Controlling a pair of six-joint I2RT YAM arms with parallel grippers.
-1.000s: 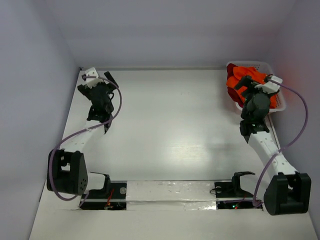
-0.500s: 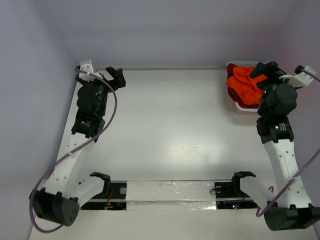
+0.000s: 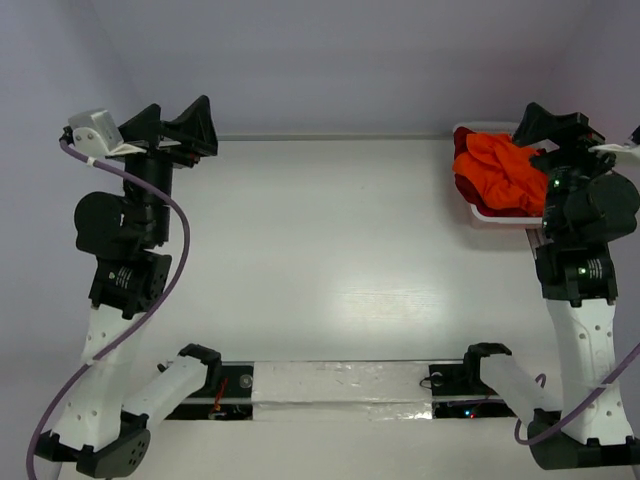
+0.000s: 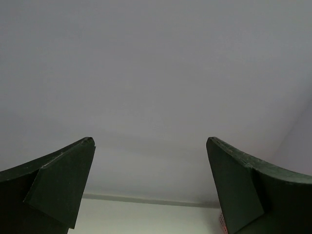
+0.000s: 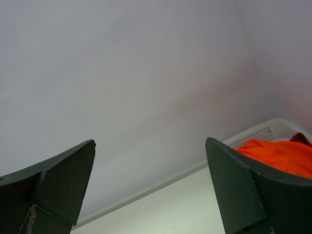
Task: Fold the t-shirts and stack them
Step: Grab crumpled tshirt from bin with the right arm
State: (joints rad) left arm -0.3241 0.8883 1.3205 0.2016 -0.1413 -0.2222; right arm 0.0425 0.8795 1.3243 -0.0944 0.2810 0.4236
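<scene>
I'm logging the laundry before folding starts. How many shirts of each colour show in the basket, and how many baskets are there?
Orange t-shirt: 1
Dark red t-shirt: 1, mostly buried under the orange one
White basket: 1
Total: 3 things. Anything deeper in the basket is hidden.

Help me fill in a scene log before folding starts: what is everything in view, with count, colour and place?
orange t-shirt: one, bright orange, crumpled on top in the basket
dark red t-shirt: one seen, dark red, under the orange one
basket: one, white lattice, far right corner of the table
table: one, white, otherwise bare
left gripper: one, black, open and empty, raised at far left
right gripper: one, black, open and empty, raised near the basket
</scene>
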